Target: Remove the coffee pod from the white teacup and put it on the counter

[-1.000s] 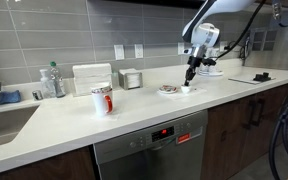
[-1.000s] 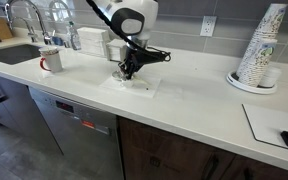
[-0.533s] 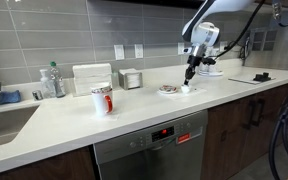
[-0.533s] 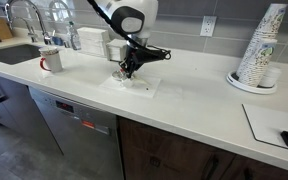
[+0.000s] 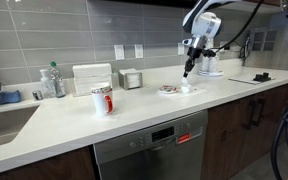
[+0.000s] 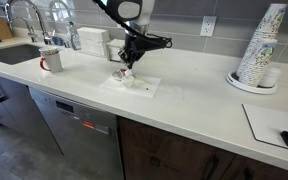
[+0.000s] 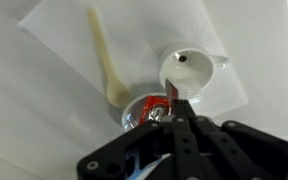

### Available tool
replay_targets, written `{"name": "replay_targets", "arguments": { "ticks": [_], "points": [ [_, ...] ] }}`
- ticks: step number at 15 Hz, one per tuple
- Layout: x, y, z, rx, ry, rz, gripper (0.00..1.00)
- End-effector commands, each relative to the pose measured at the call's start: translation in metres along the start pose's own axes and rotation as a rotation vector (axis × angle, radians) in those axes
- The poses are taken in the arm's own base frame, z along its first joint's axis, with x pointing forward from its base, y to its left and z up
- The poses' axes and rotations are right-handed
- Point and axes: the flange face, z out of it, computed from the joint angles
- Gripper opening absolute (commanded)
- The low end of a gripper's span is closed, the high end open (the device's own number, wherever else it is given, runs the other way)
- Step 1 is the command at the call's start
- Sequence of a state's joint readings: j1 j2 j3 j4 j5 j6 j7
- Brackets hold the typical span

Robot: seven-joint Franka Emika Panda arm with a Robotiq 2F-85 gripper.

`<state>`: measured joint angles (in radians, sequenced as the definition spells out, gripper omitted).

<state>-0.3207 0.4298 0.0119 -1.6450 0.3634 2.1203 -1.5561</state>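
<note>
Step in hand: extraction of the coffee pod (image 7: 149,110) from the white teacup (image 7: 189,68). By the evidence this step is at its carry stage, with the placing not yet done.

Finding 1, jaws. In the wrist view your gripper (image 7: 174,105) has its fingers drawn almost together. The white ribbed pod sits right at their tips, slightly to one side of the centre line. I judge the pod pinched between them, though the hold looks off-centre and shallow.

Finding 2, cup. The teacup stands upright on a white napkin (image 7: 144,40), beyond the fingertips and apart from them. Its bowl looks empty except for one small dark spot.

Finding 3, height. In both exterior views the gripper (image 5: 187,72) hangs above the teacup (image 5: 187,89), clear of the rim and pointing down.

Finding 4, surroundings. A cream plastic spoon (image 7: 104,55) lies on the napkin, with its bowl end close under the pod.

Next move: carry the pod sideways off the napkin to a bare stretch of the counter (image 5: 84,125). Lower until it is near the surface, then part the fingers.

Caution: with so slight a grip, a quick swing could shed the pod onto the spoon or back into the cup. Keep the travel level and unhurried.
</note>
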Motion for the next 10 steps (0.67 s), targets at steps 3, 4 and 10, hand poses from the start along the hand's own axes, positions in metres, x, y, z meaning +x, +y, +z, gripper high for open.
{"name": "replay_targets", "arguments": {
  "ticks": [3, 4, 10],
  "points": [
    [0.006, -0.010, -0.029, -0.196, -0.025, 0.107, 0.00],
    [0.006, -0.008, -0.030, -0.239, -0.031, 0.134, 0.00],
    [-0.002, 0.000, -0.013, -0.489, -0.120, 0.261, 0.00]
  ]
}}
